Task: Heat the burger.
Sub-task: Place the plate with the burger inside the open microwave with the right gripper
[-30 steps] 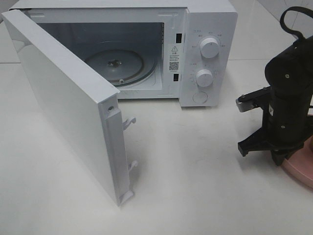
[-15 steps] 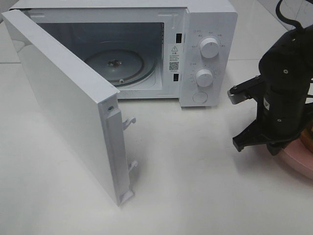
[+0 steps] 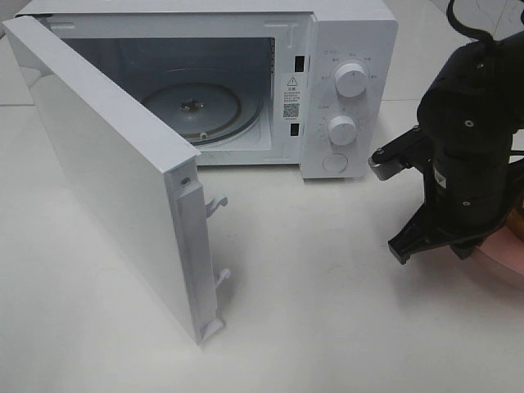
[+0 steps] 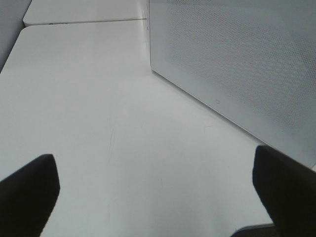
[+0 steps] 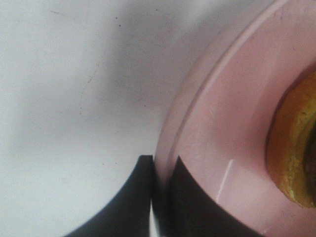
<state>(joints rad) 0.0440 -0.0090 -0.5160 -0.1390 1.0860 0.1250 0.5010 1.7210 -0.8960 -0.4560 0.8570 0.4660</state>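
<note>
the right gripper (image 5: 158, 160) is clamped on the thin rim of the plate (image 5: 217, 123), a one-edge pinch, so on lifting the plate could sag or slip and the burger (image 5: 296, 148) slide off. the burger sits further in on the plate, clear of the gripper, toward 3 o'clock from it in the high view. the microwave (image 3: 352, 33) stands open at 10 o'clock; its frame could catch the plate. the left gripper (image 4: 155, 190) gapes empty beside the door (image 3: 106, 180).

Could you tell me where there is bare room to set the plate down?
Bare: the table between the open door and the right arm, and the turntable inside the microwave. Crowded: the right edge, where the right gripper clamps the plate.
</note>
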